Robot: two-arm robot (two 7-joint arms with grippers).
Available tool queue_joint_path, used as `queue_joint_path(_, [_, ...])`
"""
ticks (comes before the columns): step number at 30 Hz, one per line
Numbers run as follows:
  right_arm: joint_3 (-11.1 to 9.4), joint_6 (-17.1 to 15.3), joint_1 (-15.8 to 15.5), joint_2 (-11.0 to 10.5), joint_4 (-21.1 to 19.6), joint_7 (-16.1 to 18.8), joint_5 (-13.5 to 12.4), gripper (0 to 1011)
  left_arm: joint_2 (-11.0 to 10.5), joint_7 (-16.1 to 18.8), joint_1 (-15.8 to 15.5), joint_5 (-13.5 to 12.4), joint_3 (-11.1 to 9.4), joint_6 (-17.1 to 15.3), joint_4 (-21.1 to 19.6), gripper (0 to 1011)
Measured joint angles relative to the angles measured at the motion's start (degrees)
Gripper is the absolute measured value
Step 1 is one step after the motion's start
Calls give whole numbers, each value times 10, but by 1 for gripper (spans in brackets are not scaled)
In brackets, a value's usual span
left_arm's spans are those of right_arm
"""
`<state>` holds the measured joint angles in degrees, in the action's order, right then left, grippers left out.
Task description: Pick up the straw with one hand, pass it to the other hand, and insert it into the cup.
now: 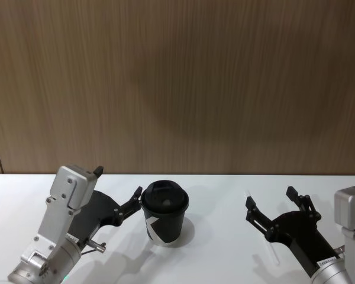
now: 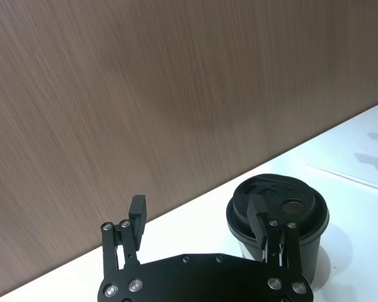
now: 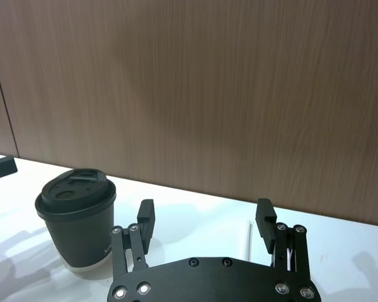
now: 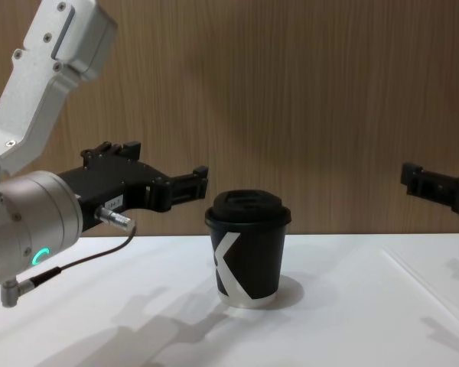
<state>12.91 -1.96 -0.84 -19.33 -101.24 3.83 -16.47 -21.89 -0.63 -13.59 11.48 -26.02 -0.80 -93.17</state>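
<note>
My left gripper point(image 1: 118, 184) hangs at the left side, up above the white surface point(image 1: 225, 195). Its arm comes in from the near left corner. It points forward and to the right, toward the cup point(image 1: 165, 222). The fat silver wrist point(image 4: 30, 229) has a green ring point(image 4: 37, 256) of light on it. A thin grey cable point(image 4: 84, 260) hangs from the wrist in a loop. The two black fingers are spread wide apart, and there is nothing between them. One fingertip is very close to the top edge of the cup's lid. I cannot tell if it touches the lid.

The cup stands upright near the middle of the surface. It is black, with a black domed lid and a white mark on its side.

My right gripper point(image 1: 272, 200) hangs at the right side, up above the surface. Its arm comes in from the near right corner and points forward and a bit to the left. Its fingers are wide apart too, and it holds nothing.

The straw point(image 3: 246, 239) lies flat on the surface, to the right of the cup and apart from it. It is white on white, so it is hard to see. In the right wrist view it lies under the gap between the right gripper's fingers, nearer to one finger. The gripper is above it and does not touch it.

A brown wooden wall point(image 1: 177, 89) stands behind the surface.
</note>
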Motion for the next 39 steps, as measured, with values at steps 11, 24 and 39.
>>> queue_joint_path(11, [-13, -18, -3, -12, -12, 11, -6, 1001, 0, 0, 0, 0, 0, 0, 0, 1003])
queue_joint_path(24, [-28, -62, -21, -27, -47, 20, -15, 1001, 0, 0, 0, 0, 0, 0, 0, 1003])
queue_joint_path(39, [-29, -99, -41, -50, -67, 47, -15, 1001, 0, 0, 0, 0, 0, 0, 0, 1003])
